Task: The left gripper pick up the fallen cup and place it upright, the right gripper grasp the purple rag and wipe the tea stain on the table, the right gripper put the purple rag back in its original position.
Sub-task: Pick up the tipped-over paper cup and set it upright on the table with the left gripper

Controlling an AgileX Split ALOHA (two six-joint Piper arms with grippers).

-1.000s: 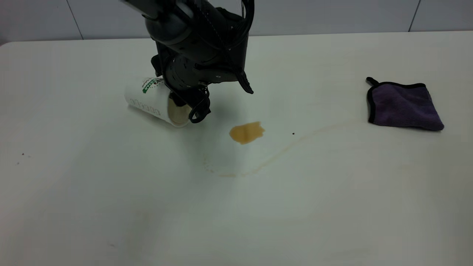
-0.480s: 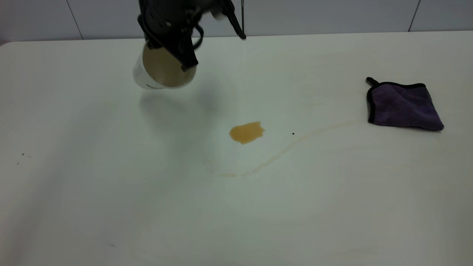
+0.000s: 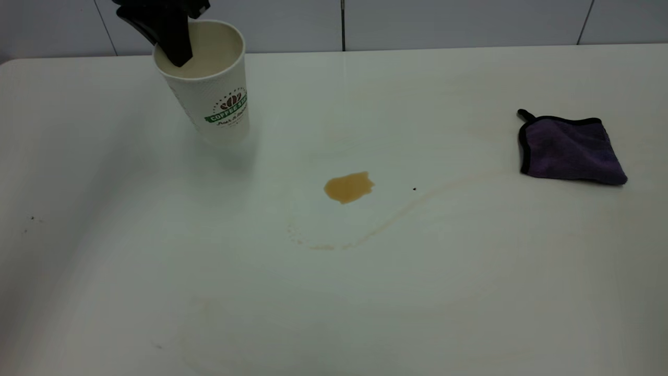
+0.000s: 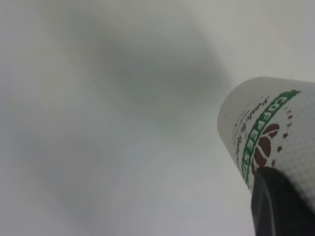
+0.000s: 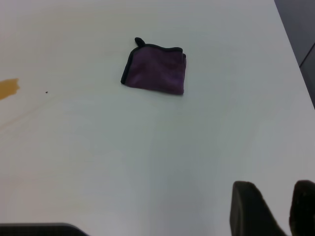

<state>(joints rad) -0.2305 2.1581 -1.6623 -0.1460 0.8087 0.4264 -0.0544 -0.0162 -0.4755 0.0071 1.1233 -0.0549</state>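
The cup [image 3: 211,86], white with a green-and-brown coffee logo, is held mouth up and slightly tilted above the far left of the table [image 3: 334,313]. Its base hangs clear of the table. My left gripper [image 3: 177,49] is shut on its rim, with one dark jaw inside the mouth. In the left wrist view the cup wall [image 4: 268,128] shows beside a dark finger [image 4: 280,209]. The amber tea stain [image 3: 348,187] lies mid-table with a pale curved trail [image 3: 396,216]. The purple rag [image 3: 569,150] lies flat at the right. My right gripper [image 5: 273,191] is open, well away from the rag [image 5: 155,70].
The table's far edge meets a grey panelled wall [image 3: 443,21]. A few tiny dark specks [image 3: 32,218] lie at the left. In the right wrist view the table's edge [image 5: 294,49] runs close beyond the rag, and the stain [image 5: 9,87] shows at that view's border.
My left gripper lifted the fallen cup off the table, carried it left and back, and turned it from lying on its side to mouth up. Rag and stain have not moved.
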